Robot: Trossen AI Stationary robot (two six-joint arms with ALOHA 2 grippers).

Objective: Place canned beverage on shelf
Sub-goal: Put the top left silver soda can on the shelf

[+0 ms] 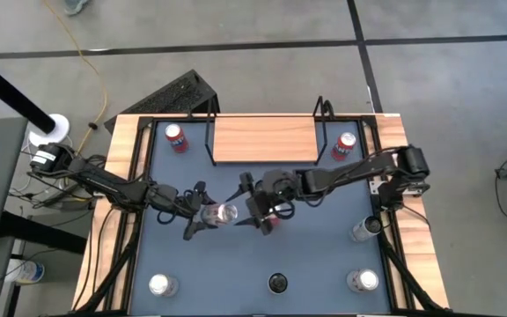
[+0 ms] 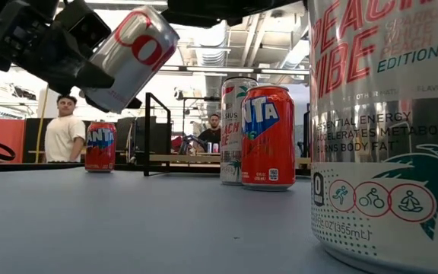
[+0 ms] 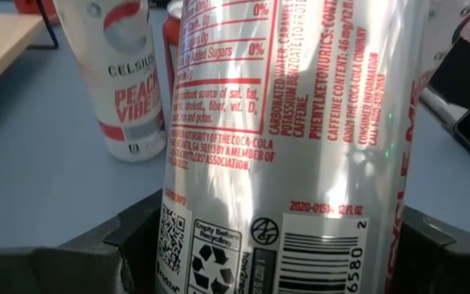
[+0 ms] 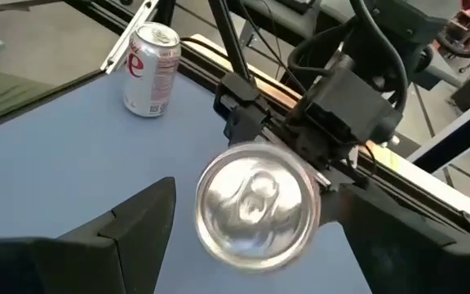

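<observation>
The silver can (image 1: 221, 212) is hanging tilted above the middle of the blue table (image 1: 236, 264), clamped by the left gripper (image 1: 202, 214), whose fingers are pressing both its sides. The right gripper (image 1: 262, 210) is sitting just beside the can's top end, fingers spread wide. The shelf (image 1: 264, 140) is standing bare at the table's far edge, red cans (image 1: 176, 137) flanking it.

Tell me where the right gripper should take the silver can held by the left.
Likely the silver can by its wall just behind the lid, approaching along its axis: the lid faces the open right gripper, and the left gripper clamps it farther back.
</observation>
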